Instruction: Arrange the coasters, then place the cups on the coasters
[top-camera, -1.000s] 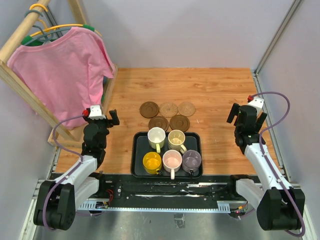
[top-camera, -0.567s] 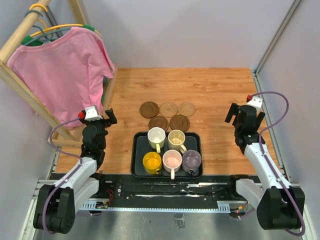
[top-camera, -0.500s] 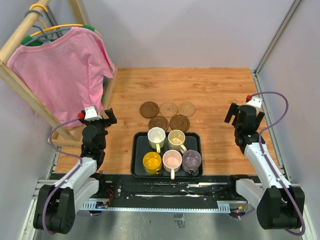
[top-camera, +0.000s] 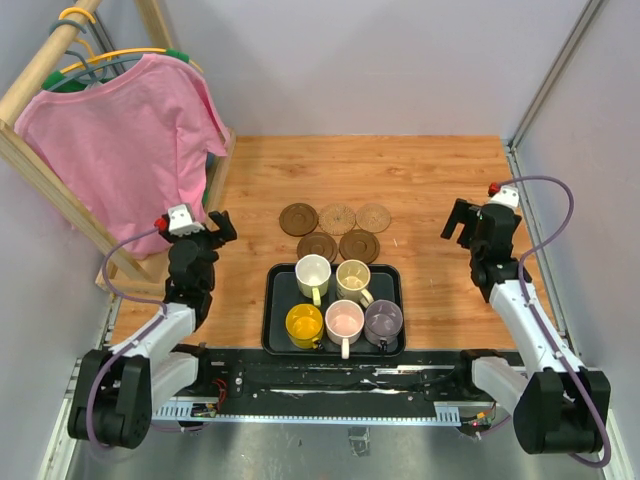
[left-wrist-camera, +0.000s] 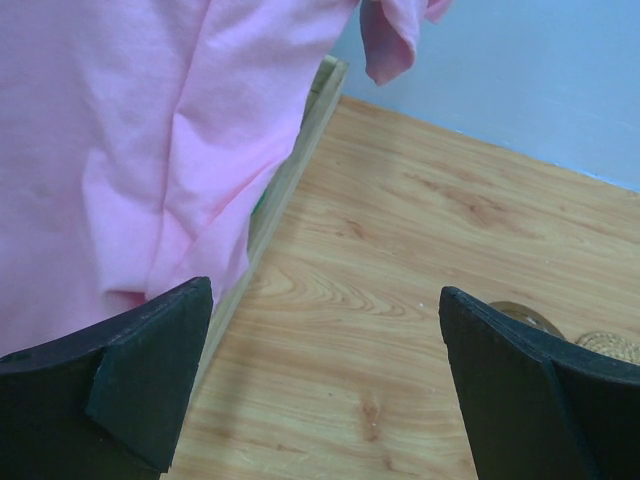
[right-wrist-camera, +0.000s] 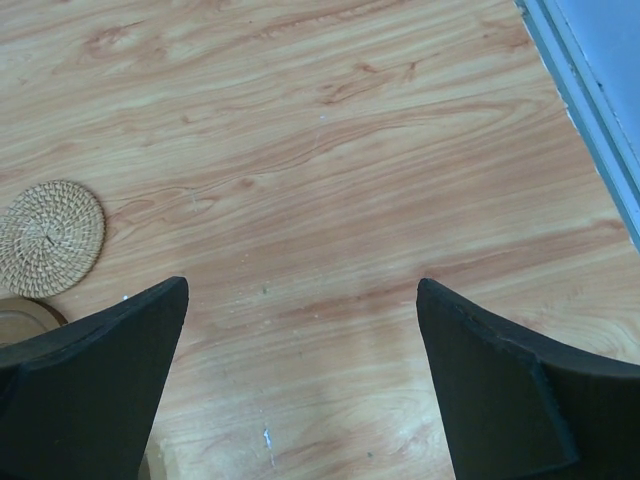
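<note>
Five coasters lie in two rows mid-table: a dark one (top-camera: 298, 218), two tan ones (top-camera: 337, 218) (top-camera: 373, 216), and two dark ones (top-camera: 317, 246) (top-camera: 359, 245) in front. Five cups stand on the black tray (top-camera: 270, 305): white (top-camera: 313, 272), cream (top-camera: 352, 276), yellow (top-camera: 304, 324), pink (top-camera: 345, 321) and purple (top-camera: 383, 319). My left gripper (top-camera: 215, 228) (left-wrist-camera: 322, 335) hovers open left of the coasters, holding nothing. My right gripper (top-camera: 460, 222) (right-wrist-camera: 300, 335) hovers open to their right, also holding nothing. A woven tan coaster (right-wrist-camera: 50, 238) shows in the right wrist view.
A wooden rack (top-camera: 40, 170) with a pink shirt (top-camera: 125, 140) on a hanger stands at the left, close to my left gripper. The shirt (left-wrist-camera: 130, 140) fills the left of the left wrist view. A grey wall edge (right-wrist-camera: 590, 110) borders the table on the right.
The left gripper has barely moved. The right gripper has swung slightly left and away from me. Cups and coasters have not moved.
</note>
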